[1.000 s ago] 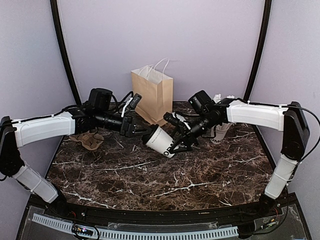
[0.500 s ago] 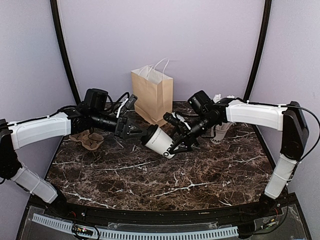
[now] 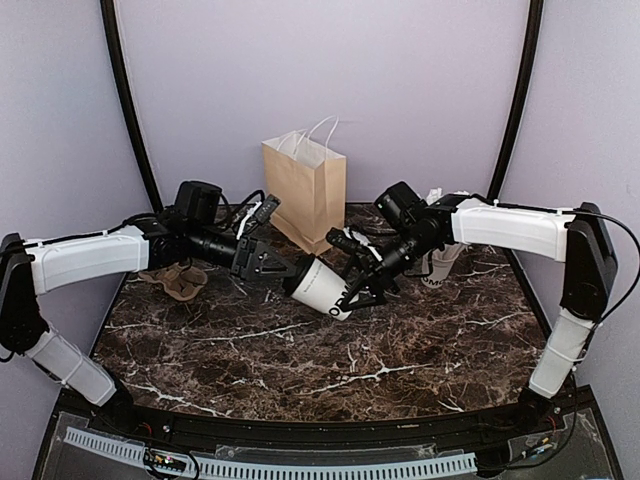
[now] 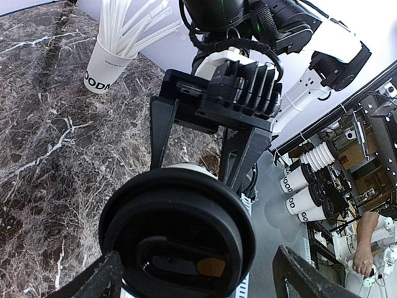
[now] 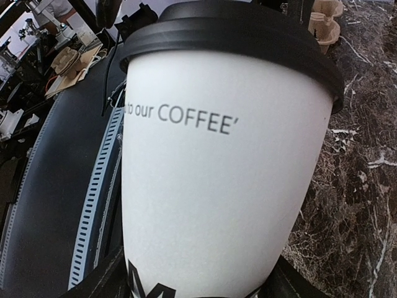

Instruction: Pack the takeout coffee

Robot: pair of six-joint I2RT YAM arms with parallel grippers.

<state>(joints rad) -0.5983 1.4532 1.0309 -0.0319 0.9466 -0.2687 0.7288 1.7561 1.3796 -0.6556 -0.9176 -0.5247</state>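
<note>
Cup point(image 5: 217, 174): "to our COFFEE'" (perhaps partial)

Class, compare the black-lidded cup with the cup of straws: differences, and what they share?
The lidded cup is tilted, held by the right gripper; the straw cup stands upright on the table. The lidded cup wears a black lid; the straw cup is open, holding white straws. Both are white with dark lettering.

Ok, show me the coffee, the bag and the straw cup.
coffee point(image 3: 324, 284), top view, on its white side wall.
bag point(image 3: 305, 190), top view, on its brown front face.
straw cup point(image 4: 107, 64), left wrist view, on its white wall below the straws.
</note>
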